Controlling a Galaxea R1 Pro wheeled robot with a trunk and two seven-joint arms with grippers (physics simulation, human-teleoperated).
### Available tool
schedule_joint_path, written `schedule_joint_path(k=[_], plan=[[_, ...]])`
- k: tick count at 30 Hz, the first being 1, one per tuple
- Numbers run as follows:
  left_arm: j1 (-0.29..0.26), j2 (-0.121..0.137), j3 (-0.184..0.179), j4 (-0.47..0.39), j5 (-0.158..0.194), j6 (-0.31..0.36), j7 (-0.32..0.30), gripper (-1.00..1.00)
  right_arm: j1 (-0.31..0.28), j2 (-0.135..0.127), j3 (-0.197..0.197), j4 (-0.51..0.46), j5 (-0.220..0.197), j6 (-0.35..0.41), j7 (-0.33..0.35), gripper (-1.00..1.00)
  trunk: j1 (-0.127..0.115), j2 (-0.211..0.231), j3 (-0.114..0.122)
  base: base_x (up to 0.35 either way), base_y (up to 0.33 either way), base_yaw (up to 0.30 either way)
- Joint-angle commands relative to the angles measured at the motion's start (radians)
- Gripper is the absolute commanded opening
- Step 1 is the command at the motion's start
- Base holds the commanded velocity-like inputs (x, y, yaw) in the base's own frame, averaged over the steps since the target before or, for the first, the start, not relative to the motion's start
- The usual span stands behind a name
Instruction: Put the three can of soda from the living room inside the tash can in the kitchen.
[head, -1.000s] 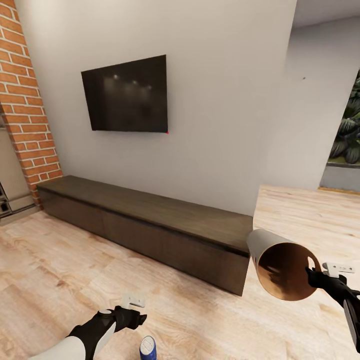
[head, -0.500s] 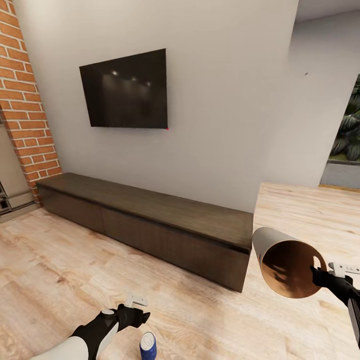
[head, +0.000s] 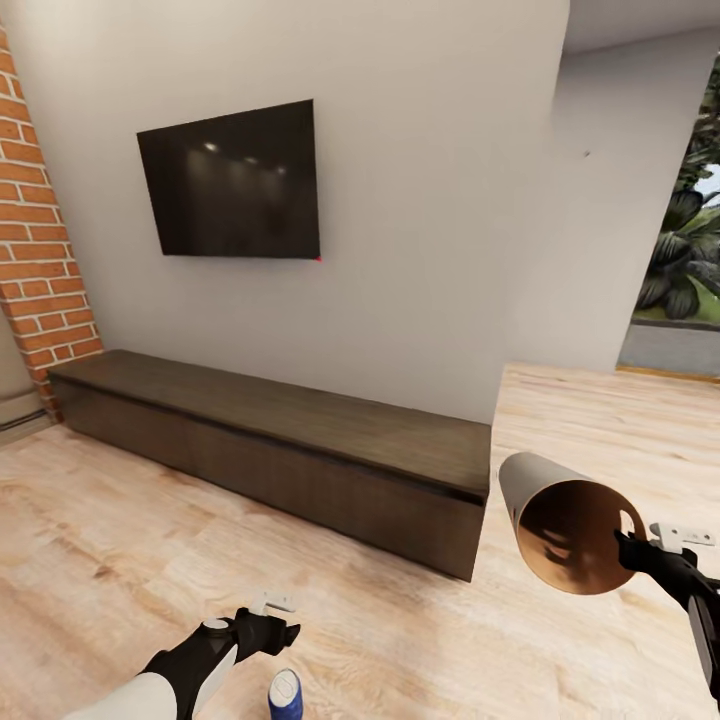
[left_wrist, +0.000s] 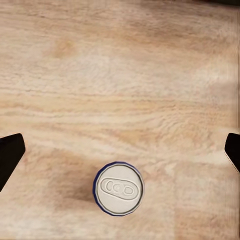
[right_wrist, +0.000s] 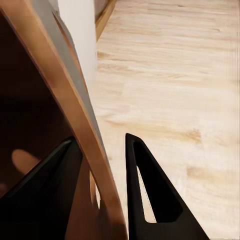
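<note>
Nearest, at the bottom centre of the head view, a can of soda (head: 284, 694) stands upright on the wood floor (head: 120, 560), blue-sided with a silver top. The left gripper (head: 268, 628) hovers just above and left of it; in the left wrist view its jaws are wide apart at the frame's two edges, with the can (left_wrist: 119, 188) low between them, untouched. At lower right, the right gripper (head: 640, 549) has its jaws clamped on the rim of the tash can (head: 565, 525), held tipped on its side so the brown inside faces the camera. Beyond, a long dark low cabinet (head: 280, 440) runs along the grey wall, a black television (head: 232, 182) above it, brick (head: 35, 270) at the left edge.
</note>
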Motion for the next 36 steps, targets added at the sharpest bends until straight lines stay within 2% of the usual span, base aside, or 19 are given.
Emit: schedule_joint_path(k=[1,8,19,36], plan=[[0.0,0.0,0.0,0.0,0.0,0.0,0.0,1.0,-0.001,0.0,-0.001,-0.001,-0.011,0.001,0.006,-1.0,0.0,0.0,0.001,0.0,0.0,-0.229],[0.0,0.0,-0.001,0.0,-0.001,0.0,0.0,1.0,-0.001,0.0,-0.001,-0.001,-0.011,0.001,0.007,-1.0,0.0,0.0,0.005,0.0,0.0,-0.187],[0.0,0.0,-0.001,0.0,0.0,0.0,0.0,1.0,-0.001,0.0,-0.001,-0.001,-0.011,0.0,0.009,-1.0,0.0,0.0,0.005,0.0,0.0,-0.028],[0.0,-0.004,-0.003,0.0,0.001,0.001,0.001,1.0,-0.001,0.0,0.0,-0.001,-0.01,-0.003,0.015,-1.0,0.008,-0.004,-0.06,0.0,0.0,-0.001]])
